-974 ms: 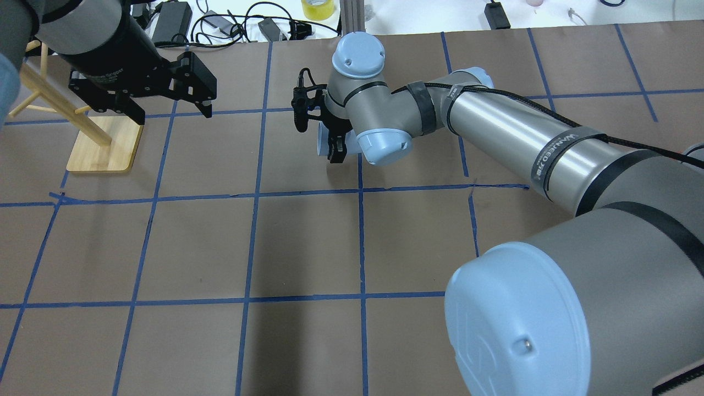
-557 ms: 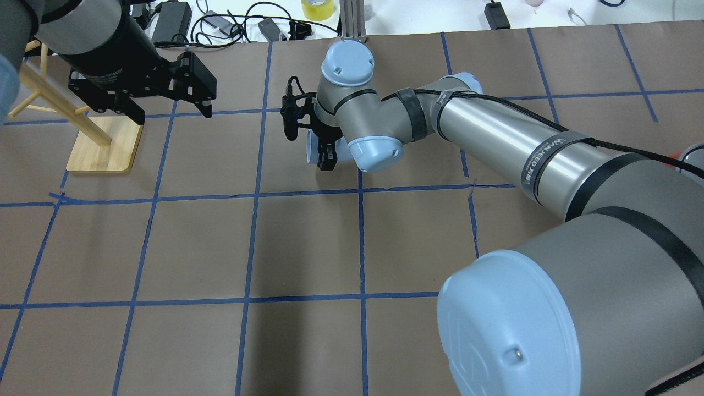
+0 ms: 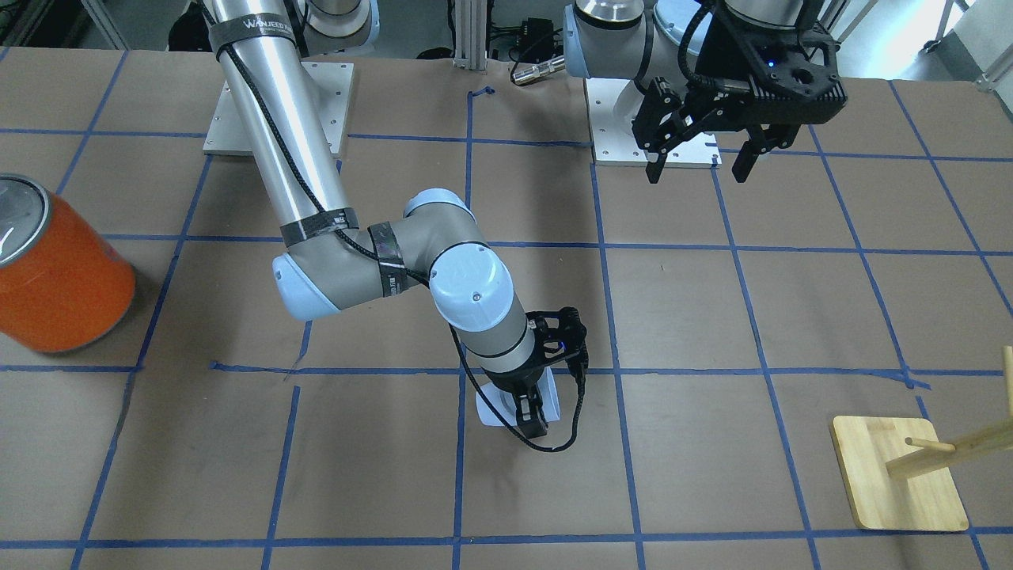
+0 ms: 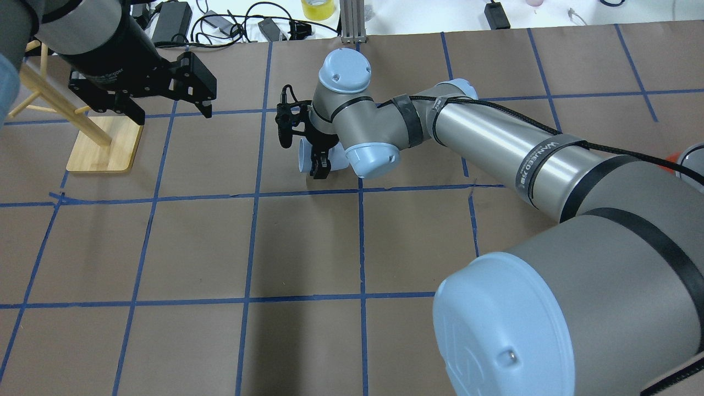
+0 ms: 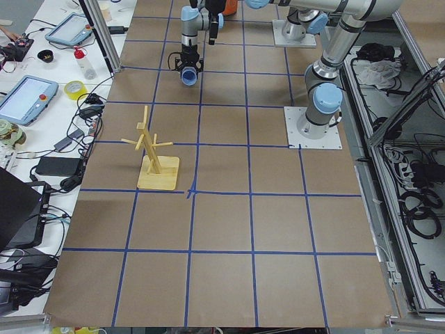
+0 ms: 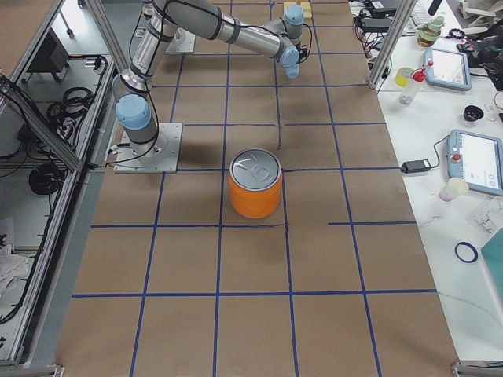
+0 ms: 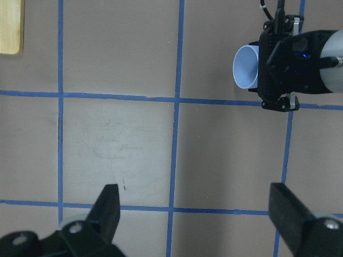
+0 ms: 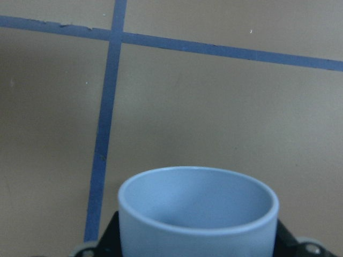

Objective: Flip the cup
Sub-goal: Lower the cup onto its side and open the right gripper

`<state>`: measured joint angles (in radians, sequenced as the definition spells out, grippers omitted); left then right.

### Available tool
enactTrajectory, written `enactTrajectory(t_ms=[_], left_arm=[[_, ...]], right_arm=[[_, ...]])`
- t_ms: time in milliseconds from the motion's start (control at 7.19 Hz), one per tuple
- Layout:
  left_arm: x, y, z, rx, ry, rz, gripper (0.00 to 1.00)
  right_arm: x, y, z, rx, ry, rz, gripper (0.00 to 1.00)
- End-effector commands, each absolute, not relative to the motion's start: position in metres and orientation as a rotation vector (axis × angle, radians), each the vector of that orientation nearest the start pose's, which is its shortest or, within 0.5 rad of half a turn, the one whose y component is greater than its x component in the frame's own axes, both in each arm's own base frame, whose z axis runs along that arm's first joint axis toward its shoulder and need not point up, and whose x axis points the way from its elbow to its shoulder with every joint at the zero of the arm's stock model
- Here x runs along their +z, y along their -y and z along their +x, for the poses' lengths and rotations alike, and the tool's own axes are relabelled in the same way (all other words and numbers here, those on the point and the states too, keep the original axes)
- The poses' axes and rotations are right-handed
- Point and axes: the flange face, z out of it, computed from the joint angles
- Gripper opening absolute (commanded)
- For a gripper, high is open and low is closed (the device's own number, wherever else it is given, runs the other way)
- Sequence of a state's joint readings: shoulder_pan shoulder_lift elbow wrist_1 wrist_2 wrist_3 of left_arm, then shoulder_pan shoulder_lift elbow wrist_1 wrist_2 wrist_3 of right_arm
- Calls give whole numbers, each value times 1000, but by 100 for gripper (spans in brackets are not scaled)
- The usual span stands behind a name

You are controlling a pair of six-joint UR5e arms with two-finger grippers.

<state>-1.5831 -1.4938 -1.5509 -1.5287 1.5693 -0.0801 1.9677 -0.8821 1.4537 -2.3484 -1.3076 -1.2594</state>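
Note:
The pale lavender-blue cup (image 4: 304, 156) is held on its side, its open blue mouth toward the overhead view's left. My right gripper (image 4: 314, 160) has its fingers wide apart around it, low over the brown table. The cup also shows in the front view (image 3: 489, 408), the left wrist view (image 7: 245, 67) and close up in the right wrist view (image 8: 197, 210). I cannot tell whether it touches the table. My left gripper (image 4: 172, 113) is open and empty, hovering well to the cup's left, near the wooden rack.
A wooden peg rack (image 4: 103, 149) stands on the table's far left. A large orange can (image 3: 55, 277) with a silver top stands on my right side. Cables and boxes (image 4: 220, 22) lie beyond the far edge.
My right gripper has carried the cup a little to the overhead view's left and toward the camera. The left arm has not moved.

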Motion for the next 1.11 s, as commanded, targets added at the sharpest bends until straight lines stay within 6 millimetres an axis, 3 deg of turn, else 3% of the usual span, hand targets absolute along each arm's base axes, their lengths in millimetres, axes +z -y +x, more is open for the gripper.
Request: enactTrajectory(t_ms=[0, 139, 278, 417, 557, 696, 974], left_arm=[[540, 468, -139, -222, -3140, -106, 100], [540, 468, -139, -222, -3140, -106, 100], [539, 468, -139, -217, -3140, -106, 100], [540, 468, -139, -222, -3140, -106, 100], [541, 467, -138, -222, -3134, -109, 100], [540, 467, -136, -219, -3132, -114, 100], [535, 467, -134, -205, -3127, -111, 100]], right_arm=[[208, 598, 425, -443, -1982, -2191, 100], [221, 596, 425, -465, -1983, -2196, 100], [249, 594, 421, -504, -2005, -2206, 100], [280, 588, 417, -546, -2084, -2132, 100], [301, 588, 402, -511, -2283, -2006, 100], [316, 586, 390, -473, -2516, -1746, 100], [362, 562, 314, -302, -2932, -1142, 100]])
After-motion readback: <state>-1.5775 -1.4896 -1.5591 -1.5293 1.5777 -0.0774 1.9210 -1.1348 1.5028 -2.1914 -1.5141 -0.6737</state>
